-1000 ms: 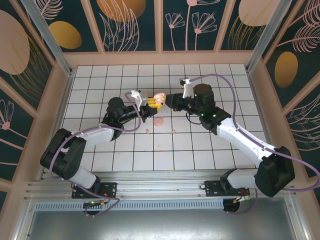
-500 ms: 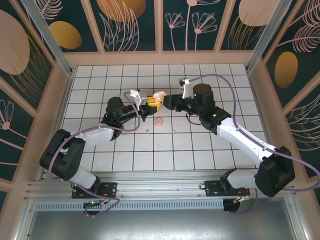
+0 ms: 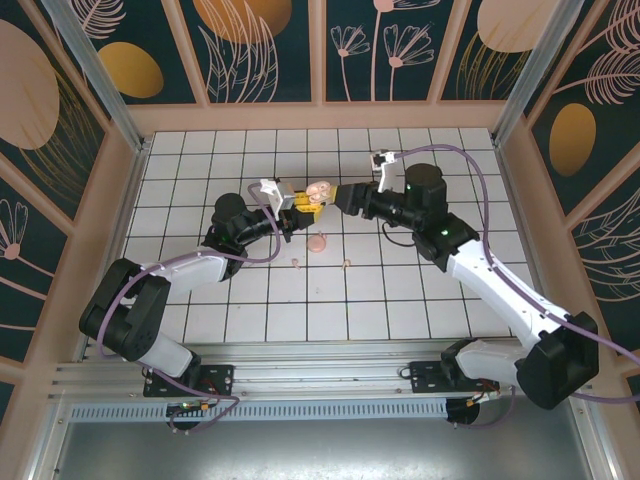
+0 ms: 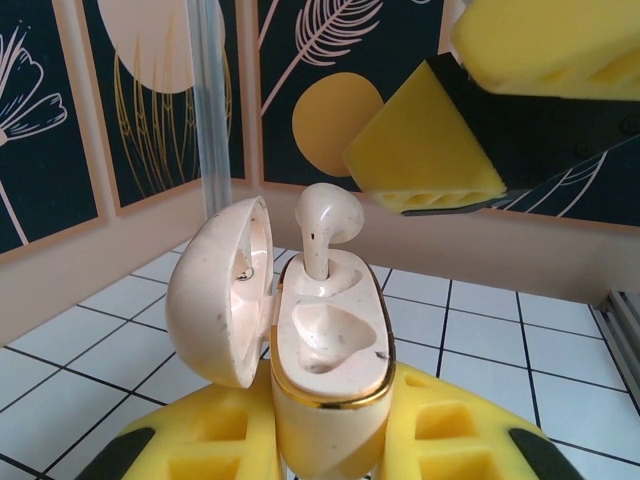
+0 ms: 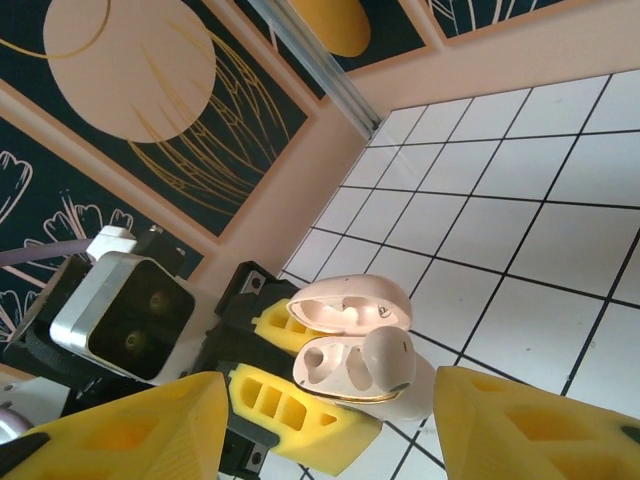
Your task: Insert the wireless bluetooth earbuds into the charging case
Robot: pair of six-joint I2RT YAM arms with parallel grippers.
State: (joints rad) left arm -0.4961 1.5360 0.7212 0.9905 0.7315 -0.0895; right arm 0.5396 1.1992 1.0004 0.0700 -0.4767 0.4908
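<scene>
My left gripper (image 3: 303, 204) (image 4: 325, 440) is shut on the charging case (image 4: 330, 340) (image 3: 318, 192), a pale pink oval shell with a gold rim, held upright with its lid (image 4: 222, 290) swung open to the left. One earbud (image 4: 322, 225) (image 5: 385, 358) stands stem-down in the far slot, its head sticking up; the near slot is empty. My right gripper (image 3: 341, 195) (image 5: 335, 400) is open just right of the case, its yellow pads (image 4: 425, 150) apart and touching nothing. Two tiny pale specks (image 3: 297, 263) (image 3: 346, 264) lie on the tiles below.
A small pink rounded thing (image 3: 318, 241) lies on the white grid table (image 3: 420, 290) just in front of the grippers. Peach walls (image 3: 320, 115) and patterned panels close in the back and sides. Both arms meet over the middle of the table.
My right gripper has opened and let go of the earbud, which stays standing in the case. The right arm has risen a little. The left arm has held still.
</scene>
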